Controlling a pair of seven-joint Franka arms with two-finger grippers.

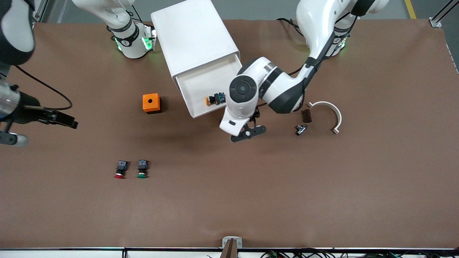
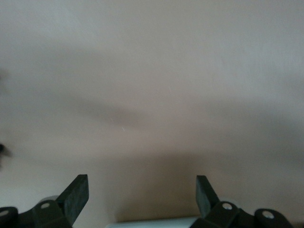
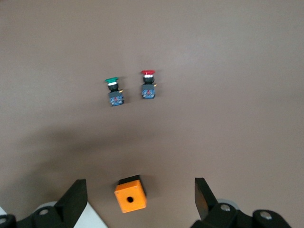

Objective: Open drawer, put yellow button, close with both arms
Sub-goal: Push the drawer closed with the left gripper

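The white cabinet (image 1: pixel 193 39) lies at the robots' side of the table with its top drawer (image 1: pixel 199 84) pulled out toward the front camera. The yellow button (image 1: pixel 215 99) lies on its side in the drawer, near the front edge. My left gripper (image 1: pixel 247 132) is open and empty, well above the table just beside that drawer edge. Its wrist view shows open fingers (image 2: pixel 76 194) over brown table, with a white edge (image 2: pixel 156 222) between them. My right gripper (image 1: pixel 66 121) is open and empty, held high; in its wrist view it (image 3: pixel 140 192) hangs over the orange box.
An orange box (image 1: pixel 151 103) with a round hole stands beside the drawer toward the right arm's end and shows in the right wrist view (image 3: pixel 129 194). A red button (image 1: pixel 121 169) and a green button (image 1: pixel 142 168) lie nearer the camera. A white curved piece (image 1: pixel 328 114), a dark block (image 1: pixel 306 115) and a small metal part (image 1: pixel 300 129) lie toward the left arm's end.
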